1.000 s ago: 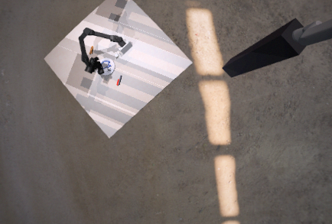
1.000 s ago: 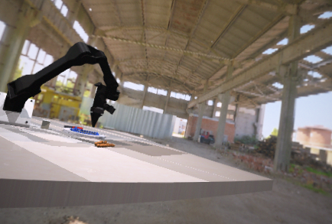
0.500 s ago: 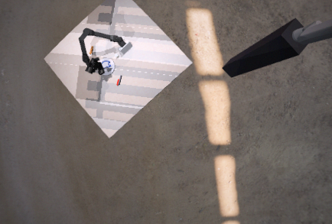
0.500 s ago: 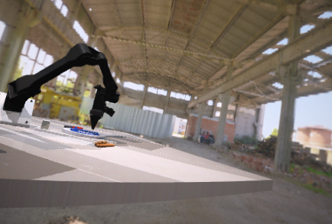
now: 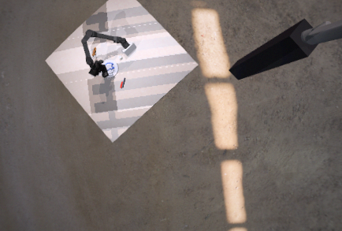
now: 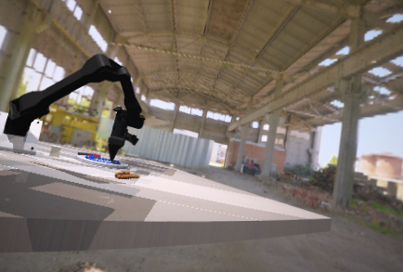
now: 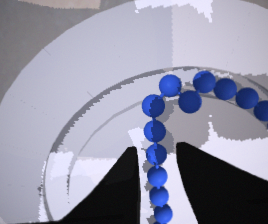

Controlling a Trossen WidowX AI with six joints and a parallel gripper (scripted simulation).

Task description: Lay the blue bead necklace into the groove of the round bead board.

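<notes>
Necklace (image 5: 110, 66) (image 6: 98, 159) (image 7: 155, 131) inside round board's (image 5: 117, 71) (image 6: 123, 166) (image 7: 20, 115) rim, claw (image 5: 105, 75) (image 6: 112, 160) (image 7: 156, 153) slightly apart astride blue beads.

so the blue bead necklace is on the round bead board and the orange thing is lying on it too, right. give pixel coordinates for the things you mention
Not quite: the orange thing (image 5: 94, 51) (image 6: 126, 174) lies beside the round bead board (image 5: 117, 71) (image 7: 30, 95), as the top view shows. The blue bead necklace (image 5: 112, 67) (image 6: 102, 159) (image 7: 155, 131) is on it.

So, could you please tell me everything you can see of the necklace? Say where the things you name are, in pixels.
The necklace (image 5: 113, 67) (image 6: 99, 159) (image 7: 155, 131) is a string of round, glossy blue beads with short gaps between some. It lies loosely on the round board (image 5: 117, 72) (image 6: 125, 167) (image 7: 20, 105), kinked at one bend. One stretch runs between the gripper's (image 5: 105, 74) (image 6: 112, 161) (image 7: 157, 146) fingertips; I cannot tell whether they touch it.
</notes>
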